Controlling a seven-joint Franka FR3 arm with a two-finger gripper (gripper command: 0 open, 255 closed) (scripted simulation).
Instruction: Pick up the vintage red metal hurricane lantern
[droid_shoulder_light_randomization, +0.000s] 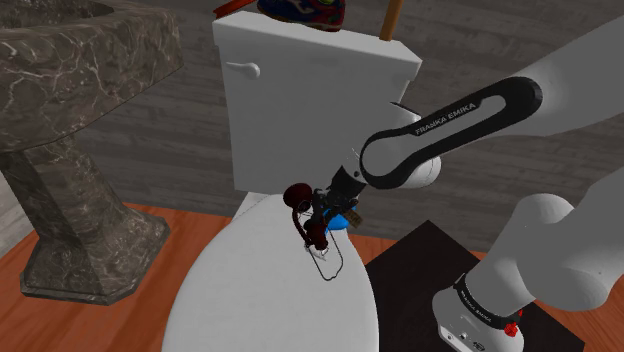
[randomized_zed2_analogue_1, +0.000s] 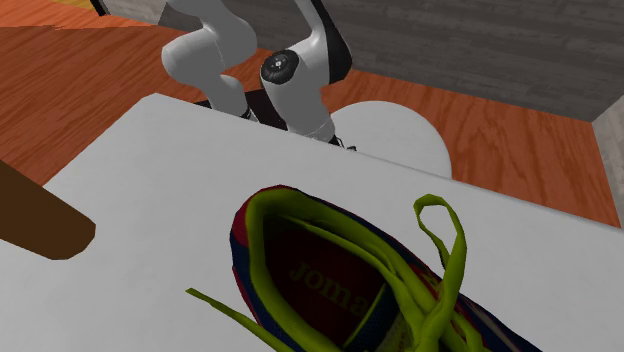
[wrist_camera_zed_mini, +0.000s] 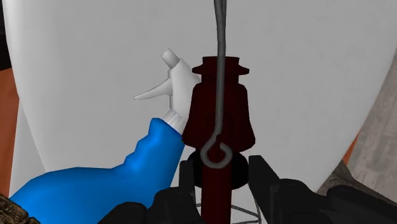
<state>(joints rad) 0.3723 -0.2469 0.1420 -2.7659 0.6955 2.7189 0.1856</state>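
**A:** Where is the lantern?

**B:** The dark red metal hurricane lantern lies on its side on a white closed toilet lid. The black gripper clasps it low, jaws narrow.

**A:** How to lift well?

**B:** Probably straight up. In the shoulder view, a blue plastic spray bottle with white trigger sits just beside it at three o'clock, near the lid's edge. Nine o'clock is open lid, and the white tank is at twelve.

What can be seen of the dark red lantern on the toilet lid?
The lantern is dark red, with a flat cap, flared body and narrower stem. A thin grey wire handle ends in a hook over it. It rests on the white toilet lid, close beside a blue spray bottle, with the gripper at its stem end.
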